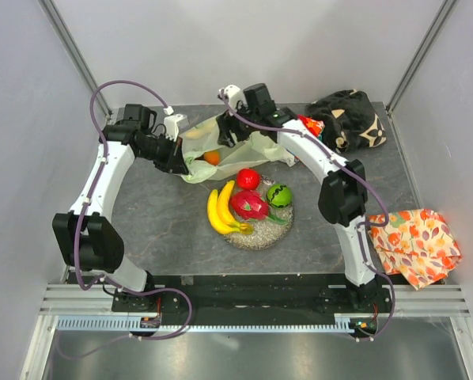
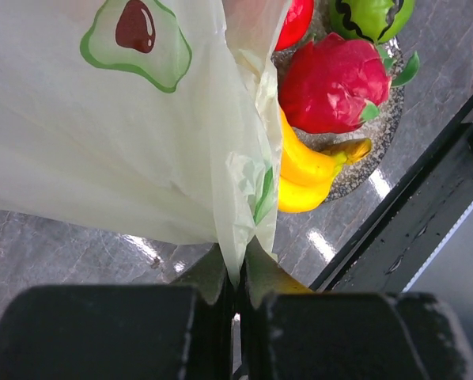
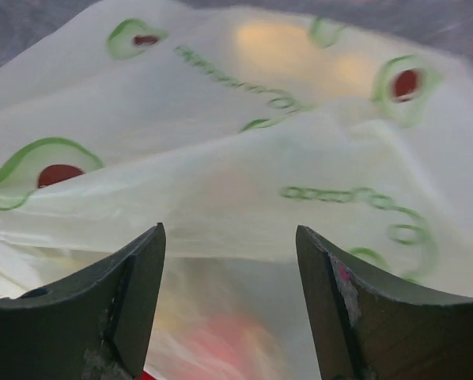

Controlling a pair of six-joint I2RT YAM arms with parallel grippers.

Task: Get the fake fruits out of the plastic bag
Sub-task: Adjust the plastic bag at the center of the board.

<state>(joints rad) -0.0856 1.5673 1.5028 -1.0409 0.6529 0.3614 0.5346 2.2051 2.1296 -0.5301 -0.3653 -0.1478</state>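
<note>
Top external view: the plastic bag [image 1: 235, 150] lies on the gray table [image 1: 157, 222] near the back, between the 2 arms. It is pale green and see-through, with avocado pictures on it. 1 orange [image 1: 211, 157] shows at the bag's left end. I cannot tell if it is inside the bag or just at its mouth.

The left gripper [image 2: 236, 273] is pinched tight on a fold of the bag's edge. In the left wrist view the bag hangs from it like a curtain.

The right gripper [image 3: 228, 253] has its 2 fingers spread wide with nothing between them. It is right over the crinkly bag, and I cannot tell if it touches. A pink-red blur and a yellow-orange glow show through the plastic there, too fuzzy to name.

Just in front of the bag sits a round speckled dish [image 1: 260, 236]. The yellow bananas [image 1: 219, 210] lie on its left side. The pink dragon fruit [image 1: 248, 206] is in the middle and the small green watermelon [image 1: 279, 195] is on the right. The red apple [image 1: 248, 179] is at the back rim, closest to the bag.

A dark cloth [image 1: 349, 119] lies in the back right corner. An orange leaf cloth [image 1: 414, 241] lies at the table's right edge.
</note>
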